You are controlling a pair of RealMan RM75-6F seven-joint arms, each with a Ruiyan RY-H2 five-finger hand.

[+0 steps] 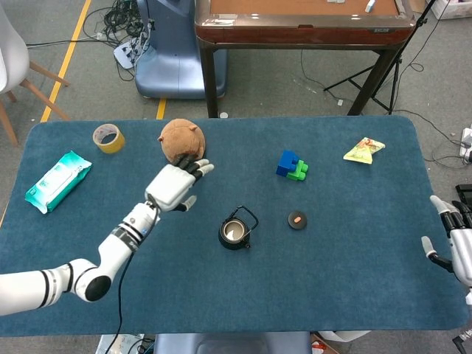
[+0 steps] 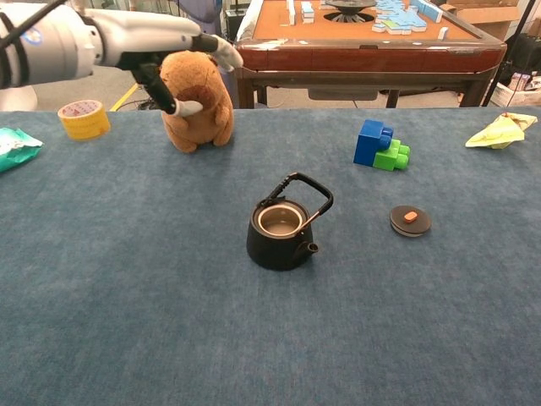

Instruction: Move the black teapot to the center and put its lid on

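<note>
The black teapot (image 1: 236, 231) (image 2: 281, 231) stands lidless near the middle of the blue table, its handle raised. Its round black lid (image 1: 297, 220) (image 2: 410, 220), with an orange knob, lies flat on the cloth to the teapot's right. My left hand (image 1: 175, 186) (image 2: 161, 44) hangs open above the table, up and to the left of the teapot, with nothing in it and close to the brown plush. My right hand (image 1: 451, 243) shows at the table's right edge, fingers spread and empty; the chest view does not show it.
A brown plush toy (image 1: 181, 140) (image 2: 198, 100) sits at the back left, with a yellow tape roll (image 1: 108, 137) (image 2: 84, 117) and a teal wipes packet (image 1: 57, 180) further left. Blue and green blocks (image 1: 292, 166) (image 2: 380, 145) and a yellow wrapper (image 1: 363, 150) (image 2: 500, 129) lie at the back right.
</note>
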